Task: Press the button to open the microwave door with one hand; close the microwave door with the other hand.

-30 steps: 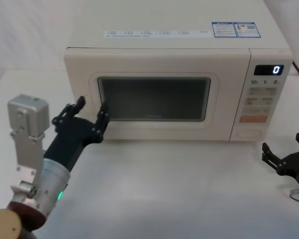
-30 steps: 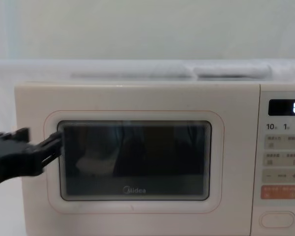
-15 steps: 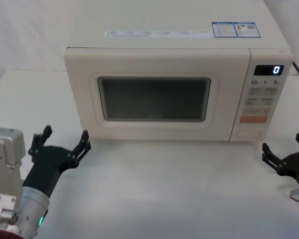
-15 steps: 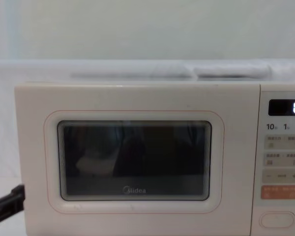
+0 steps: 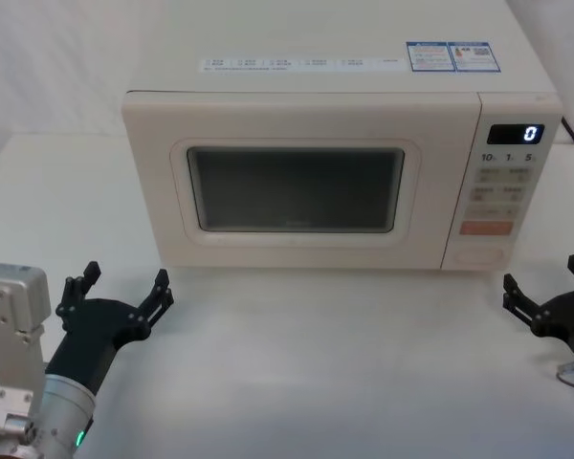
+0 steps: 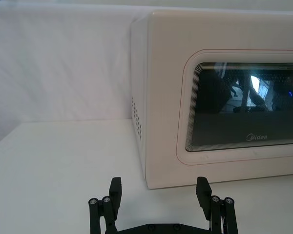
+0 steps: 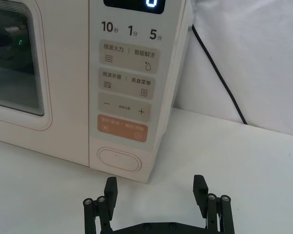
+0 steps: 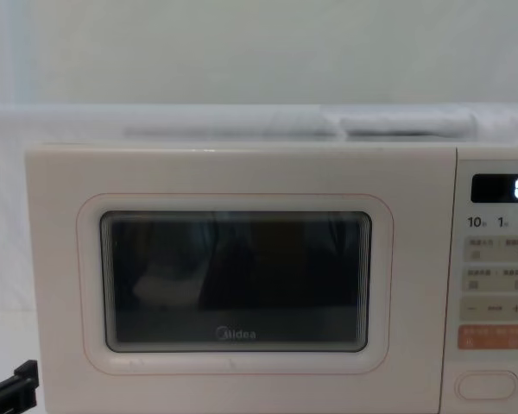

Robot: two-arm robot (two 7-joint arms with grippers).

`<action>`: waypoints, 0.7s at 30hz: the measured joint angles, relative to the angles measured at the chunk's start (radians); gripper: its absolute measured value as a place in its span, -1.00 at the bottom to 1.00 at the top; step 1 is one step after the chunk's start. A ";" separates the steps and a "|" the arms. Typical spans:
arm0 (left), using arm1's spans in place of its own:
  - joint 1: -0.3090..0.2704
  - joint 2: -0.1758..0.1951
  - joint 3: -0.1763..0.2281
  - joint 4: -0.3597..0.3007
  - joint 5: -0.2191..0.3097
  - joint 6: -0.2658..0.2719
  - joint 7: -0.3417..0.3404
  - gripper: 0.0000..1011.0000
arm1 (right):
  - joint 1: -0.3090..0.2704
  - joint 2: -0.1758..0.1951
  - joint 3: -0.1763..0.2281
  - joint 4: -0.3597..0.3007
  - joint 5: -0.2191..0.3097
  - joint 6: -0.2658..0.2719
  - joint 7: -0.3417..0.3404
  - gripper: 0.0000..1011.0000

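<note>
Now the microwave door (image 5: 297, 191) is seen shut, ahead of the spread left hand (image 5: 117, 296) parked low on the desk (image 5: 316, 363), while the button (image 7: 119, 160) faces the spread right hand (image 7: 156, 195), presumably idle.

I see the microwave (image 5: 335, 172) sitting toward the back of the table (image 5: 316, 363), its door (image 5: 297, 191) shut across the front. The control panel (image 5: 505, 196) is on its right side, with the button (image 5: 483, 256) at the panel's bottom. My left gripper (image 5: 120, 292) sits before the microwave's front left corner, my right gripper (image 5: 545, 301) before its front right corner, both apart from it.
</note>
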 joint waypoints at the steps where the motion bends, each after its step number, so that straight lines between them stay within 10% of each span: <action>1: 0.000 0.000 0.000 0.000 0.000 0.000 0.000 0.98 | 0.000 0.000 0.000 0.000 0.000 0.000 0.000 0.98; 21: -0.001 0.001 0.001 -0.005 0.000 0.001 0.001 0.98 | 0.000 0.000 0.000 0.000 0.000 0.000 0.000 0.98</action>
